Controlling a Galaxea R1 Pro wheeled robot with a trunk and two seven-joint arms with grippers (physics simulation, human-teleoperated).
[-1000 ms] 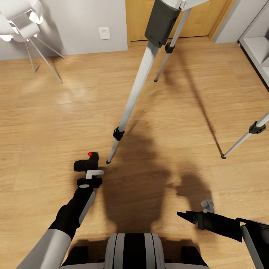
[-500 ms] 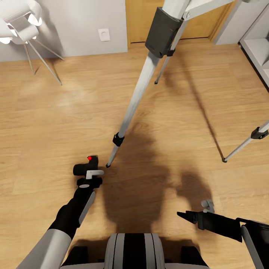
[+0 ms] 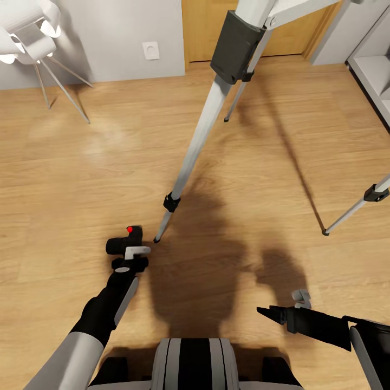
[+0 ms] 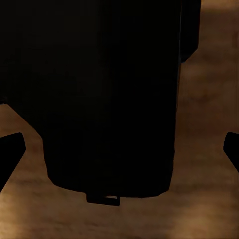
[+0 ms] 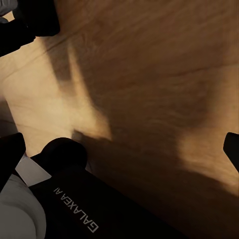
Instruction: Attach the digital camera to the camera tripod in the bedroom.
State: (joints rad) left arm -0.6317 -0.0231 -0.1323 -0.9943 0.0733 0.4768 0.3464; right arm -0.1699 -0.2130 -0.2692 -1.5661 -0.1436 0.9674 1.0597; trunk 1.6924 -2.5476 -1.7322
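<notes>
The left gripper (image 3: 130, 250) has its jaws open at the camera (image 3: 125, 239), which rests on the light wood floor (image 3: 70, 179) just beside the tripod (image 3: 200, 135) foot. The right gripper (image 3: 273, 313) hangs low with jaws parted, holding nothing. A white lamp (image 3: 27, 32) and a wooden door (image 3: 206, 27) stand along the grey wall (image 3: 119, 32).

light: bright, even | shadows: robot's soft on floor (image 3: 206, 260) | left wrist: very dark | render: sharp

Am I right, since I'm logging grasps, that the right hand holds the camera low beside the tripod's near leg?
No. The head view shows the left hand open at the camera, which lies on the floor beside the tripod's near leg; the right hand carries nothing.
</notes>
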